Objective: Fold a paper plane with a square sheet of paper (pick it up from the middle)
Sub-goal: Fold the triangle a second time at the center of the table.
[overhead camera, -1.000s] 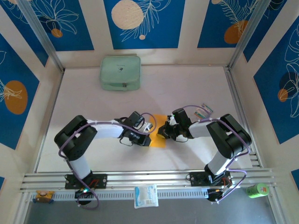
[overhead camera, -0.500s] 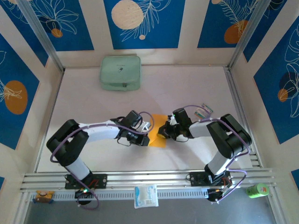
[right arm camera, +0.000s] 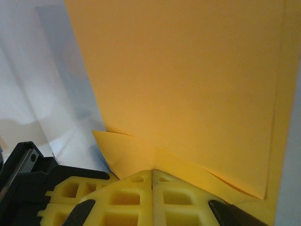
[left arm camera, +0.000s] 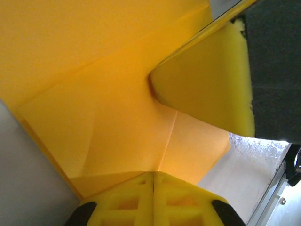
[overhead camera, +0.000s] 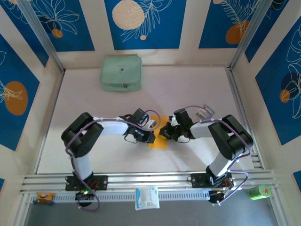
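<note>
Two tools with fingers together meet the square sheet of paper (overhead camera: pixel 158 142) mid-desk (overhead camera: pixel 188 89): left tool (left arm camera: pixel 153 176) at its 9 o'clock, right tool (right arm camera: pixel 152 173) at 3. Whether either pinches it, I cannot tell. Probably mid-fold. The sheet is thin, matte orange with sharp diagonal creases, so the next move needs firm, even pressing.

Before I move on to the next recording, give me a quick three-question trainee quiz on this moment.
1. Which arms reach the square sheet of paper? A: left only. B: right only. C: both.
2. True or false: the left gripper stands wide open.
3. Fill in: the green pouch lies near the table's ___ edge.
Key: 1 C; 2 false, its fingers are shut; 3 far.
</note>
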### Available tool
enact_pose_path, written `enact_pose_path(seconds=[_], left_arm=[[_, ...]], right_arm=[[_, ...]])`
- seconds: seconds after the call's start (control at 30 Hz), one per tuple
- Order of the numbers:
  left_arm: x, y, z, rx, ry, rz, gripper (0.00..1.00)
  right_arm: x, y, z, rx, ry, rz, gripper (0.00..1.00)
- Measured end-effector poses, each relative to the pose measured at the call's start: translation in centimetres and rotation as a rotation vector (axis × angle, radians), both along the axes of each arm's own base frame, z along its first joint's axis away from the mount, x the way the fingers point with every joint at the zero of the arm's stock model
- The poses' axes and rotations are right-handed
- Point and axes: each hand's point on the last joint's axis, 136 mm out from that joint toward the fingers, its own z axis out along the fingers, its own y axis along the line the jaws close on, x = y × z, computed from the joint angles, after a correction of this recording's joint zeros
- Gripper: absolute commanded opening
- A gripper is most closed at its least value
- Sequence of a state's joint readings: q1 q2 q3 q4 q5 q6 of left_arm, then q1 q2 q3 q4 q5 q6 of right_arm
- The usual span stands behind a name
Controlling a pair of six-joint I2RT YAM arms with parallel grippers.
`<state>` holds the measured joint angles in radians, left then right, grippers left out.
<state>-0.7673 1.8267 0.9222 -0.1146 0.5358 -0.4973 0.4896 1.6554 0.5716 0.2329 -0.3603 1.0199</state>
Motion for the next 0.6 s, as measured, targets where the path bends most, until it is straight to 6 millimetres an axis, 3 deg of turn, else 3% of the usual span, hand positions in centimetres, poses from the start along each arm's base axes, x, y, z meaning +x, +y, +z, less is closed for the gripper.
enact_pose_path(seconds=[0.23, 0.37, 0.6], left_arm=[[-0.1, 0.1, 0.0, -0.046, -0.025, 0.019, 0.03], [-0.1, 0.1, 0.0, -0.055, -0.023, 0.033, 0.03], [-0.1, 0.1, 0.0, -0.053, -0.015, 0.04, 0.02]], right_arm=[[-0.1, 0.2, 0.4, -0.024, 0.005, 0.011, 0.01], [-0.9, 1.4, 0.9, -0.025, -0.012, 0.049, 0.01], [-2.0, 2.0, -0.2, -0.067, 0.005, 0.063, 0.0]])
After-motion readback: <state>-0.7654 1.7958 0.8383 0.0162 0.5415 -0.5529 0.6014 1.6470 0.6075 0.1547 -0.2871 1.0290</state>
